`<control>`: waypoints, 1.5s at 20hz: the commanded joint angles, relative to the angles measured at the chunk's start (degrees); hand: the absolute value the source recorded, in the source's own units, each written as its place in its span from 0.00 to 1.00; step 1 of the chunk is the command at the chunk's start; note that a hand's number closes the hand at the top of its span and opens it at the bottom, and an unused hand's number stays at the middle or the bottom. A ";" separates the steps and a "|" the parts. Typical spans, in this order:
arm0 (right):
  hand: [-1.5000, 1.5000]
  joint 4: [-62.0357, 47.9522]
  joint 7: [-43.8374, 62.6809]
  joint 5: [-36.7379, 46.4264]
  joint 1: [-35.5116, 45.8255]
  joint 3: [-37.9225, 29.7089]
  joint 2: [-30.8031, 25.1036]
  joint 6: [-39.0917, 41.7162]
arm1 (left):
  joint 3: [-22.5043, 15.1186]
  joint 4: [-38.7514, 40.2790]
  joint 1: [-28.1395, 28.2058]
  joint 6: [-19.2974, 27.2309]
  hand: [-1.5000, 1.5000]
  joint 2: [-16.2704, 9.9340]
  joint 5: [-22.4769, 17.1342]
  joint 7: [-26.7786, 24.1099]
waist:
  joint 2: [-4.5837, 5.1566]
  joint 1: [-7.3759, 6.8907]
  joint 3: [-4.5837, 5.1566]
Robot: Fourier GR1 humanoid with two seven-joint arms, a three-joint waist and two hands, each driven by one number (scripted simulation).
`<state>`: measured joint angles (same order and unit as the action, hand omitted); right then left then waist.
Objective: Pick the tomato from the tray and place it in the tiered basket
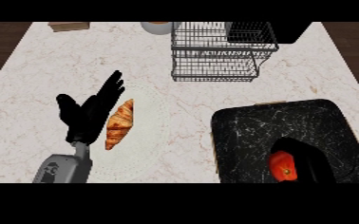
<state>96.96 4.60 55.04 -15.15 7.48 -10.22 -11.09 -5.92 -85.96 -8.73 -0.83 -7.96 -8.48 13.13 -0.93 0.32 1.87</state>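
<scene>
Your right hand (pixel 312 163) curls over the tomato (pixel 283 166), apparently pinching it, low on the dark tray (pixel 245 128). Up and left of it stands the wire tiered basket (pixel 217 52). Well left, your left hand (pixel 91 111) rests open, fingers straight, a croissant (pixel 119 124) beside it on a pale round plate.

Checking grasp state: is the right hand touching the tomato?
Touching. In the head view, the right hand curls round the tomato on the black tray, with no gap between them.
</scene>
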 commanded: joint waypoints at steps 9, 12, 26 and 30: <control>1.00 4.24 9.56 1.96 0.65 -2.03 0.96 6.53 | 1.99 -0.56 0.68 -1.21 0.50 -0.89 -0.95 0.87 | 0.98 -0.65 -1.78; 1.00 4.77 18.78 6.06 0.10 -1.37 0.94 13.31 | 1.62 3.55 -1.81 -0.44 0.50 0.17 1.12 -2.44 | 1.16 -0.17 -1.69; 1.00 47.10 39.79 -2.48 9.95 -2.21 5.35 30.73 | 1.20 1.72 0.06 -1.22 0.50 1.28 1.00 -1.32 | 0.87 -0.27 -1.75; 1.00 50.01 42.13 -3.23 16.84 -4.03 2.40 34.30 | 2.41 1.67 -0.56 -3.06 0.50 -0.46 -0.19 -0.36 | 0.65 -0.03 -1.73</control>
<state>134.20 41.72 53.41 -3.19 4.71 -6.67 17.96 -3.52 -84.21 -9.47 -2.79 -7.97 -8.29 12.59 -0.20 0.36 0.13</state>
